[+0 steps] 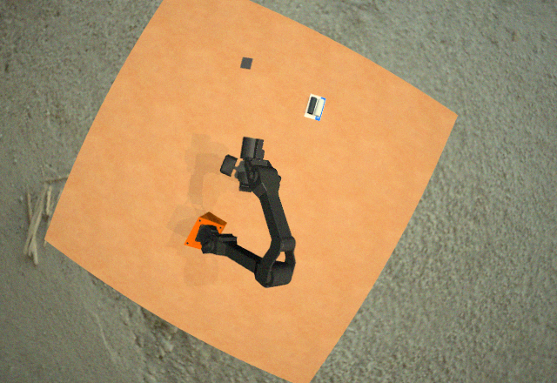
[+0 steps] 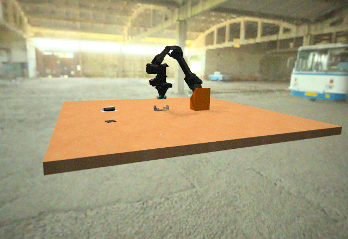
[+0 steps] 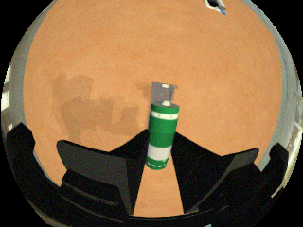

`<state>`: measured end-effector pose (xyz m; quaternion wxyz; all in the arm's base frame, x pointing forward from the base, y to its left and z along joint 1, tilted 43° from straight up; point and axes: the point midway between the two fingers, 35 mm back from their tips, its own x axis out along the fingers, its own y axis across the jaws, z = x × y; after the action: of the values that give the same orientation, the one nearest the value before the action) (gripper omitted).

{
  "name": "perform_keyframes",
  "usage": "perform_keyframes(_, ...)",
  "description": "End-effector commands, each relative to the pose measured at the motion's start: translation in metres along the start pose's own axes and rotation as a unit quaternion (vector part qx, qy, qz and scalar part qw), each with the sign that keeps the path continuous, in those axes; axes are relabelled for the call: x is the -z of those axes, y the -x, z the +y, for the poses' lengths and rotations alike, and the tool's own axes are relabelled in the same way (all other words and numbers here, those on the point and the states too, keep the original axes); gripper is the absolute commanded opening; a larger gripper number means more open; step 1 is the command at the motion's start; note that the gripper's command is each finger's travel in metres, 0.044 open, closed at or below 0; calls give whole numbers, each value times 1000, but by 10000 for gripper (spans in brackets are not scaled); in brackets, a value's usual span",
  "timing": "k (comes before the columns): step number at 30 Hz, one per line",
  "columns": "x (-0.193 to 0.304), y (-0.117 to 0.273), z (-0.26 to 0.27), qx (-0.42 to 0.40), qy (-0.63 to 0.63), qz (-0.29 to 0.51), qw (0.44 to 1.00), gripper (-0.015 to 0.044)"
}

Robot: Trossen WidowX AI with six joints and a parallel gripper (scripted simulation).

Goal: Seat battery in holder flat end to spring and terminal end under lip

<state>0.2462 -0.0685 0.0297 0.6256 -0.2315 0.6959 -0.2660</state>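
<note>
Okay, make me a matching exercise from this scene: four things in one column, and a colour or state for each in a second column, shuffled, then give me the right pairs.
Things
1. battery
2. holder
3. block under the arm
4. gripper

Descriptions
A. orange, standing on the board
B. grey, sitting vacant on the board
C. shut on something, raised above the board
D. green with a white band, held off the board

Pairs: 1-D, 2-B, 3-A, 4-C
</note>
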Motion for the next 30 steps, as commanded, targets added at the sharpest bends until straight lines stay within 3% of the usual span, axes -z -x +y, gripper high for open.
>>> perform_keyframes(1,-1,1,-3,0,-12,-2,1000,77)
perform_keyframes(23,-8,-38,-5,-12,-5,-128,992,77)
perform_keyframes(30,-8,-40,-5,-11,-5,-136,991,77)
